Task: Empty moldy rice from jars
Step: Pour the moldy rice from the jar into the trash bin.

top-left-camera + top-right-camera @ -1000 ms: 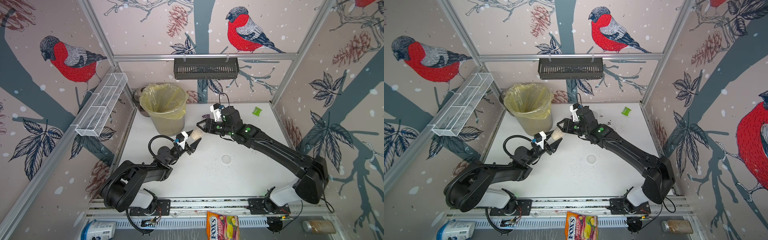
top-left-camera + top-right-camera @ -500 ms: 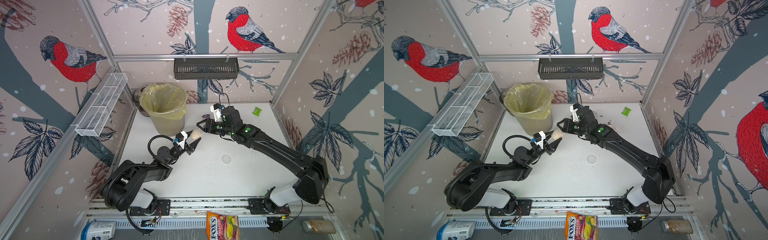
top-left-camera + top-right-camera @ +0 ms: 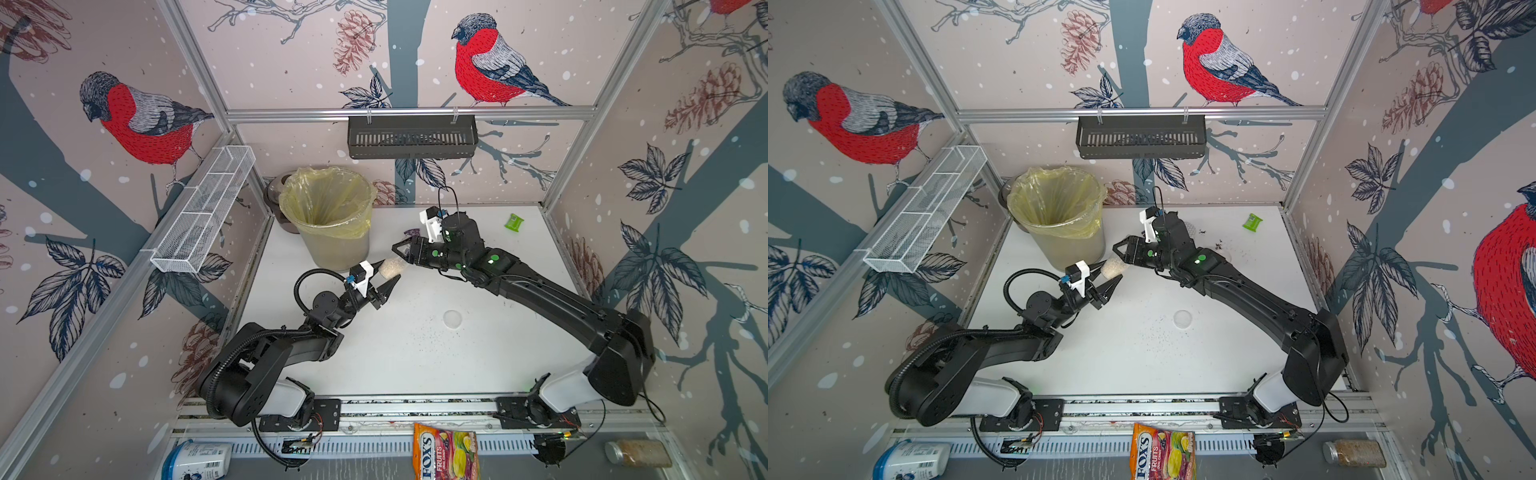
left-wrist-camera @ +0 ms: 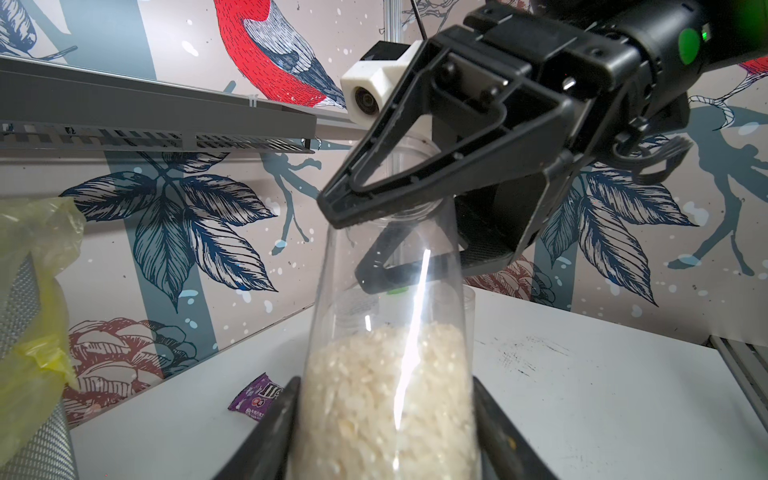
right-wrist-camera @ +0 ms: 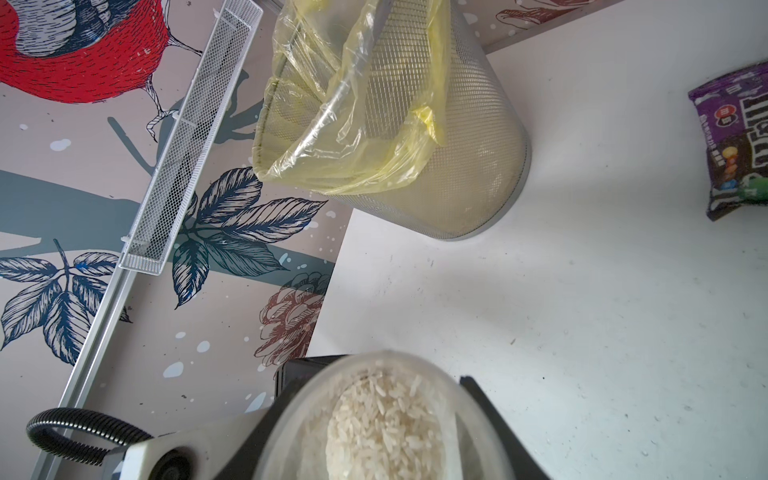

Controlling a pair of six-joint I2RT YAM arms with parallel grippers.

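While clamped, clear jar [image 4: 390,299] half-full (pale rice [image 4: 386,395]).

Clear, glossy plastic jar [image 4: 386,266] catching a bright streak of glare, holding matt, pale, grainy rice [image 4: 386,395]. Fine metal-mesh bin [image 5: 469,166] lined with a thin, crinkled, shiny yellow plastic bag [image 5: 353,124]. Smooth matt white desk [image 5: 602,332], faintly scuffed.

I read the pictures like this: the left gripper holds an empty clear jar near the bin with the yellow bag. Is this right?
Not quite. The jar is not empty: the left wrist view shows pale rice filling its lower part. The rest holds: the left gripper grips it near the bin with the yellow bag.
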